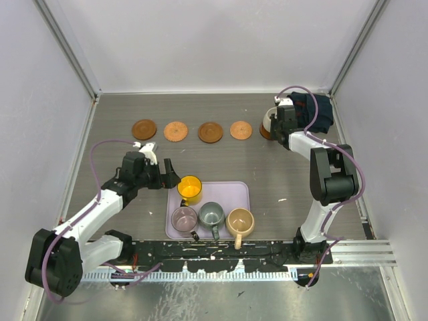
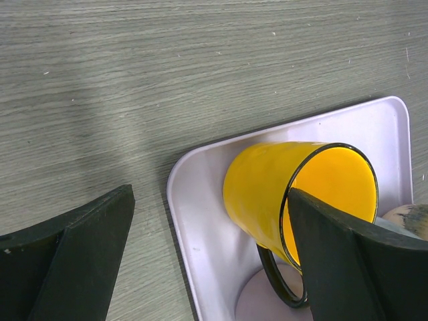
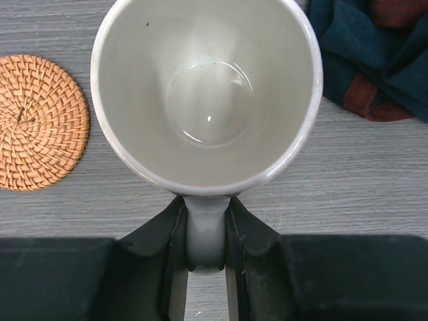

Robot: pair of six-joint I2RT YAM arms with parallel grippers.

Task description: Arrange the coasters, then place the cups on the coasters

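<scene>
Four round coasters lie in a row at the back: dark [image 1: 144, 129], orange-brown [image 1: 176, 131], dark [image 1: 210, 132], orange-brown [image 1: 241, 130] [image 3: 37, 124]. A dark disc edge [image 1: 265, 134] shows under the white cup [image 1: 270, 119] [image 3: 207, 93]. My right gripper [image 1: 281, 120] [image 3: 206, 227] is shut on that cup's handle. The yellow cup [image 1: 190, 189] [image 2: 294, 190] stands at the back left of the lilac tray [image 1: 231, 190] [image 2: 200, 221]. My left gripper [image 1: 170, 175] [image 2: 210, 197] is open, one finger [image 2: 354, 261] at the cup's mouth, the other [image 2: 73, 261] over the table.
On the tray's front stand a mauve-pink cup [image 1: 184, 218], a grey-green cup [image 1: 211, 214] and a tan cup [image 1: 240, 221]. A dark navy cloth [image 1: 319, 110] [image 3: 374, 53] lies crumpled in the back right corner, just behind the right gripper. Walls close in the table on three sides.
</scene>
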